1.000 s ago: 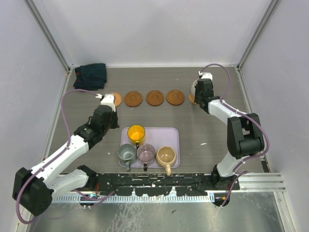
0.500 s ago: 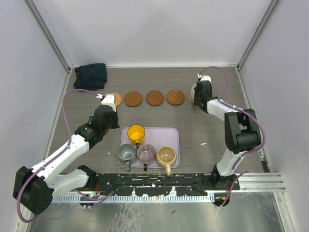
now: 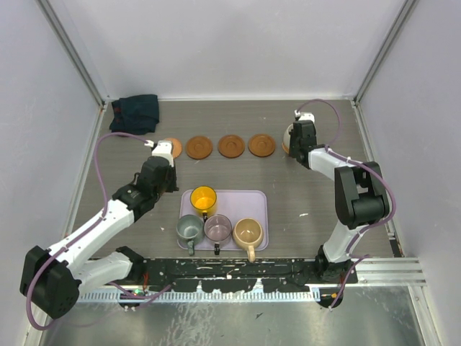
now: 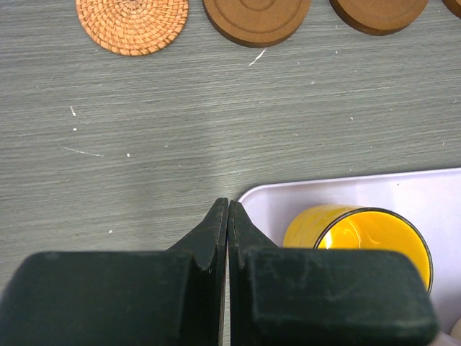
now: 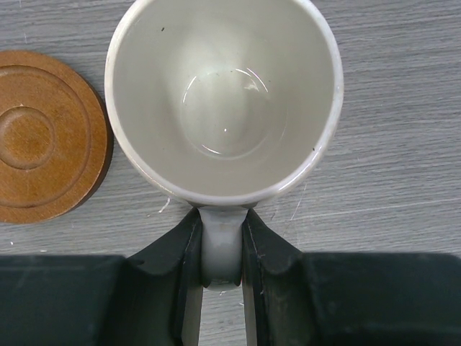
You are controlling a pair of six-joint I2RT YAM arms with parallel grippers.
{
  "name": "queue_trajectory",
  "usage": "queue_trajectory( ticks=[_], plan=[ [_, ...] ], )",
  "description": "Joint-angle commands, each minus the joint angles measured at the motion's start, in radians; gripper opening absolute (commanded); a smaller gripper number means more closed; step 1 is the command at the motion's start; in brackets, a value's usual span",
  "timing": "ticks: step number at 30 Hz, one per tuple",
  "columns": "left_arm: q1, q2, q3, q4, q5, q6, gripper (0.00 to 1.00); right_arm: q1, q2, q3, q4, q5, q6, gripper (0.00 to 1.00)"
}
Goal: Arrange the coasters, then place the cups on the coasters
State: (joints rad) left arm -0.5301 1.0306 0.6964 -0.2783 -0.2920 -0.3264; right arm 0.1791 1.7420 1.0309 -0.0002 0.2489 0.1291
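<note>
Four coasters lie in a row at the back: a woven orange one [image 3: 174, 148] [image 4: 132, 21] and three brown ones [image 3: 199, 147] [image 3: 231, 145] [image 3: 261, 145]. A sliver of another orange coaster [image 3: 286, 148] shows under the right gripper [image 3: 297, 135]. That gripper [image 5: 223, 216] is shut on the handle of the cream-white cup [image 5: 223, 94], beside a brown coaster [image 5: 36, 137]. I cannot tell whether the cup rests on anything. The yellow [image 3: 204, 197] [image 4: 360, 241], grey-green [image 3: 189, 228], purplish [image 3: 217, 227] and tan [image 3: 248, 231] cups stand on the tray. My left gripper [image 3: 166, 160] [image 4: 227, 205] is shut and empty, above the tray's far left corner.
The lilac tray [image 3: 256, 202] [image 4: 324, 194] sits in the near middle of the table. A dark folded cloth [image 3: 135, 113] lies in the back left corner. Walls enclose the table on the left, back and right.
The right arm pulled its elbow inward a second ago, the cup staying in its grip; it has held still since. The left arm has not moved.
</note>
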Motion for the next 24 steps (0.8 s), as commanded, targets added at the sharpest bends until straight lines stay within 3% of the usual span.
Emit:
queue_trajectory(
  ticks=[1, 15, 24],
  plan=[
    [-0.001, -0.002, 0.006, 0.058, -0.006, -0.008, 0.00, -0.006, -0.011, 0.014, 0.148, 0.026, -0.007, 0.01],
    [-0.002, -0.008, 0.005, 0.053, -0.014, -0.009, 0.00, -0.006, 0.009, 0.008, 0.120, 0.040, 0.036, 0.01],
    [-0.002, -0.006, 0.002, 0.052, -0.009, -0.013, 0.00, -0.006, -0.033, -0.006, 0.095, 0.041, 0.056, 0.10]
  ],
)
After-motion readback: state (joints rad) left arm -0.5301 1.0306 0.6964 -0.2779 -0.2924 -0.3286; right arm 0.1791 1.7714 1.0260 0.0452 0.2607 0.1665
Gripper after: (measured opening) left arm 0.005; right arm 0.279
